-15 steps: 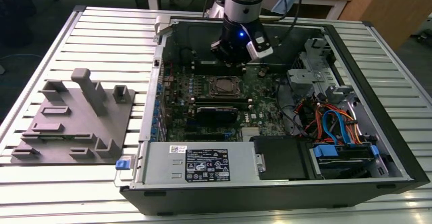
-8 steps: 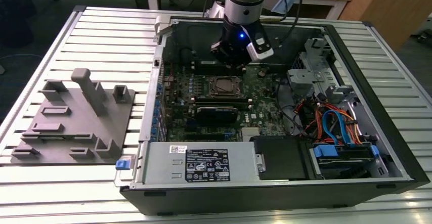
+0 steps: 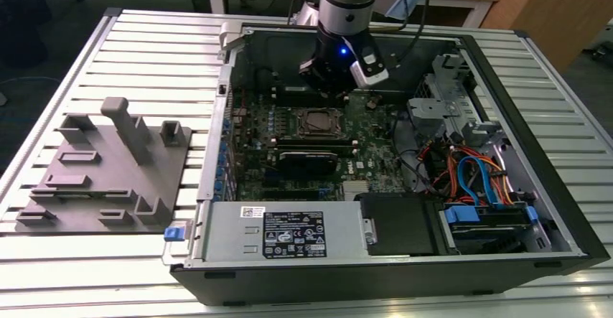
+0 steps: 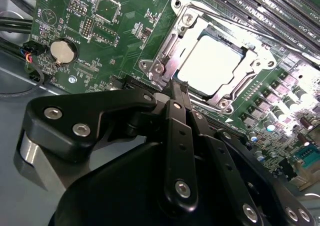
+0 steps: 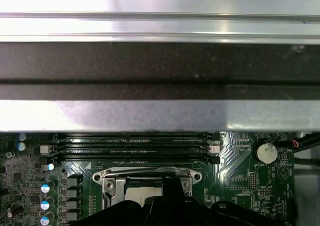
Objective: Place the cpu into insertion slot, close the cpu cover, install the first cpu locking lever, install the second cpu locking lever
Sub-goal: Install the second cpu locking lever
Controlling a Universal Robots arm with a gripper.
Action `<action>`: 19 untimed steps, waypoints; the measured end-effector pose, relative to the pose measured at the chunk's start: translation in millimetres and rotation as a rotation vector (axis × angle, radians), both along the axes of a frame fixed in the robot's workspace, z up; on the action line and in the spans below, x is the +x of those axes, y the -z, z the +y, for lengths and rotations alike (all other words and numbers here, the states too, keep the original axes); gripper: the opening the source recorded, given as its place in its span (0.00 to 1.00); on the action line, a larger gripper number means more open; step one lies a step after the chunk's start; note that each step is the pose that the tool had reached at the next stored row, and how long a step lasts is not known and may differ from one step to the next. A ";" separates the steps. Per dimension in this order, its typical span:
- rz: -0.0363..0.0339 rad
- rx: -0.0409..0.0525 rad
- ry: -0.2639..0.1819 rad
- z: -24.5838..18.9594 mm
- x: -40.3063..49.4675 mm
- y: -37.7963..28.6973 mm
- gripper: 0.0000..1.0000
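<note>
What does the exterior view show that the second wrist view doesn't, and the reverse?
Exterior view alone: the whole open computer case on a slatted table, a grey fixture block to the exterior view's left, the drive cables, and the arm reaching down into the case.

Second wrist view alone: close detail of the cpu cover closed down around the bright cpu, a coin battery, and the gripper with fingers together near the socket's edge.

Both: the green motherboard and the insertion slot.

Exterior high; wrist cameras near socket (image 4: 207, 61).
</note>
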State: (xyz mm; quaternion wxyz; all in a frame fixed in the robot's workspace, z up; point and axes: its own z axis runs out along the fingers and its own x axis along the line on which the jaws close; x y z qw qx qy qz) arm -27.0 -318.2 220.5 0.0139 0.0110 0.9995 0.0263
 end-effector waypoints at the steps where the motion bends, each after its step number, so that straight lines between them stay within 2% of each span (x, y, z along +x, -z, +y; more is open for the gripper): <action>1: 0.0001 -0.0002 0.000 -0.1 0.0 -0.6 0.10; 5: 0.0000 0.0000 0.000 -0.1 0.1 -7.2 0.10; 8: -0.0001 -0.0001 0.000 -0.6 0.1 -7.2 0.10; 11: -0.0001 -0.0001 0.000 -3.3 0.1 -6.9 0.10; 19: -0.0001 -0.0001 0.000 -3.9 0.0 -6.9 0.10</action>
